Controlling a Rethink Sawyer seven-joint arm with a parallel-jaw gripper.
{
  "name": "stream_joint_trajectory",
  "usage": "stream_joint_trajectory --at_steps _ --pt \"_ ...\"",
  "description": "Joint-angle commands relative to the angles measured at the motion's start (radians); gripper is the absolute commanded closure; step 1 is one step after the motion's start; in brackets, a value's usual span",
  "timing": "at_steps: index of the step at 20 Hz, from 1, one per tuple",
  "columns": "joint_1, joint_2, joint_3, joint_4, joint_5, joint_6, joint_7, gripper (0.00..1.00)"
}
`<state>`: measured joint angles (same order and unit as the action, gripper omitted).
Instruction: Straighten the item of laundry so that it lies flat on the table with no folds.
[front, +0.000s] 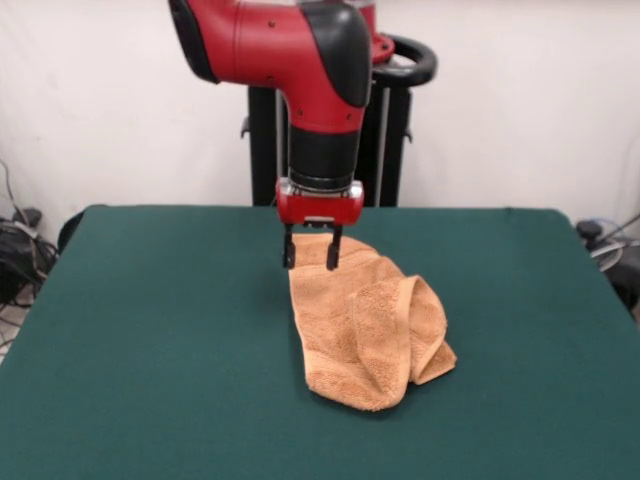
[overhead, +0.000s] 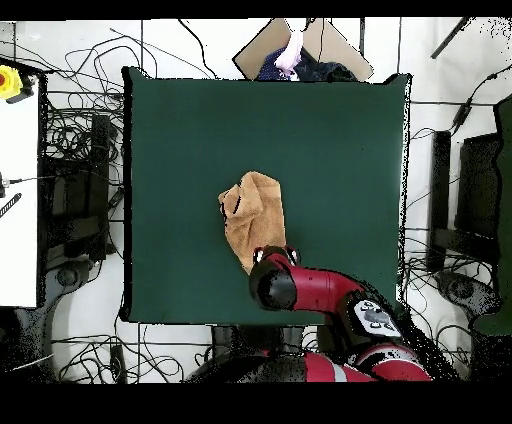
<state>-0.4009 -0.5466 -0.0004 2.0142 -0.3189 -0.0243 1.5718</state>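
Fingers (front: 311, 252): two dark prongs under a red wrist block, set wide apart, straddling the towel's (front: 368, 332) far end. Towel: orange-tan terry, nubbly pile, bunched into a rumpled elongated roll with a curled fold on its right side; lies mid-desk (front: 150, 350), toward the robot's edge. Desk: dark green felt-like cloth, rectangular.

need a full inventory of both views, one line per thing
towel: 1, orange-tan, crumpled and folded mid-table, far end at the gripper
table: 1, dark green, fills the front view
cables: many, black, on the floor around the table
cardboard: 1, brown, beyond the table's top edge in the overhead view
pile of cloth: 1, same edge
arm: 1, red and black, coming down from above
gripper: 1, black fingers either side of the towel's far end
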Motion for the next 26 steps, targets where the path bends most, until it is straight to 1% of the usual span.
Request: stream_joint_trajectory --at_steps 1,5,8,12,16,20,26 --pt "0.001 -0.004 0.049 -0.017 -0.03 -0.002 0.12 0.0" --pt "0.002 -0.01 0.029 0.0 -0.038 -0.014 0.123 0.0" --pt "0.001 0.01 0.019 -0.002 -0.04 -0.017 0.123 0.0" --pt "-0.005 0.041 0.005 -0.003 -0.061 -0.054 0.124 0.0" --pt "-0.031 0.04 -0.008 0.024 -0.103 -0.083 0.124 0.0" --pt "-0.051 0.067 -0.039 0.027 -0.151 -0.143 0.127 0.0" --pt "-0.094 0.149 -0.074 0.007 -0.215 -0.221 0.128 0.0"
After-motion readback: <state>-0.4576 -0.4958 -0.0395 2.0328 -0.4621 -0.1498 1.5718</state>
